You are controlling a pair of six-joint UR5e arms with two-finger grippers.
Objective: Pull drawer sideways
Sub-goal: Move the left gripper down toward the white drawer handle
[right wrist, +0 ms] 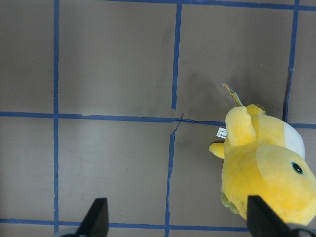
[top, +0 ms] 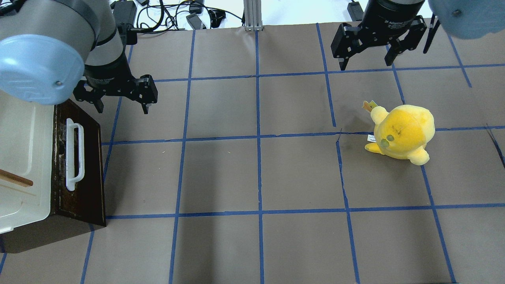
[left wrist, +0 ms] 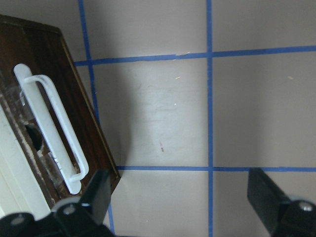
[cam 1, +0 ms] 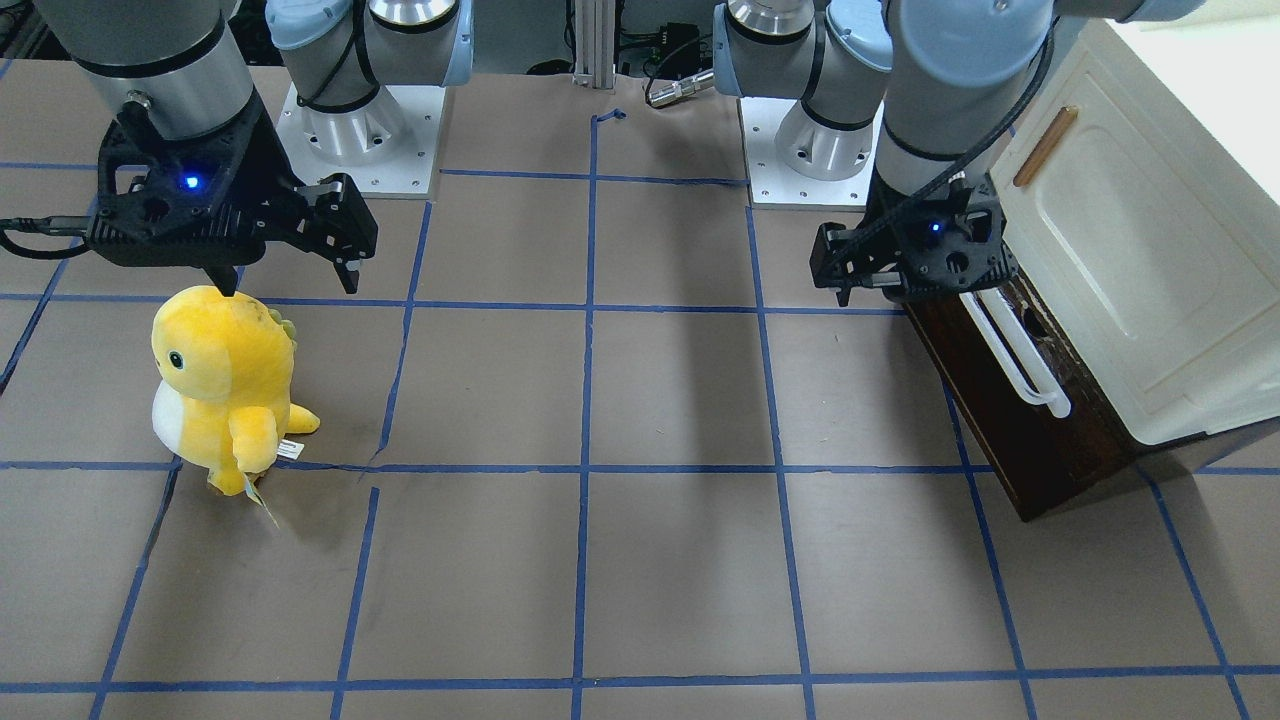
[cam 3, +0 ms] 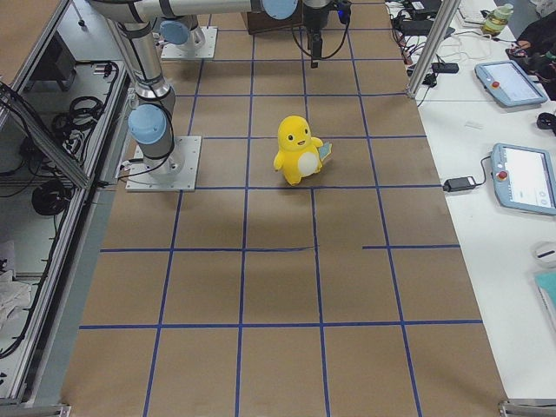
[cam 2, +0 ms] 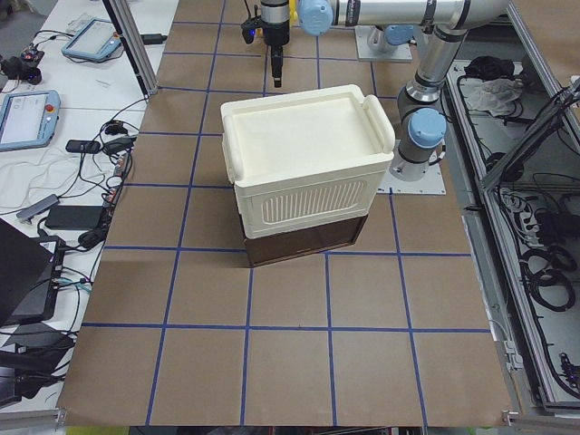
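The drawer (top: 87, 173) has a dark brown front and a long white bar handle (top: 74, 153), and sits in the cream-white cabinet (top: 23, 157) at the table's left end. No pale inner wood shows. It also shows in the front view (cam 1: 1010, 440) and the left wrist view (left wrist: 64, 94). My left gripper (top: 122, 108) is open and empty. It hovers just past the far end of the drawer front, apart from the handle (left wrist: 52, 131). My right gripper (top: 365, 65) is open and empty, above the table beyond a yellow plush toy (top: 402, 132).
The yellow plush toy (cam 1: 220, 380) stands on the right half of the table, just under my right gripper (cam 1: 288, 283) in the front view. Blue tape lines grid the brown table. Both arm bases (cam 1: 350, 130) stand at the robot's edge.
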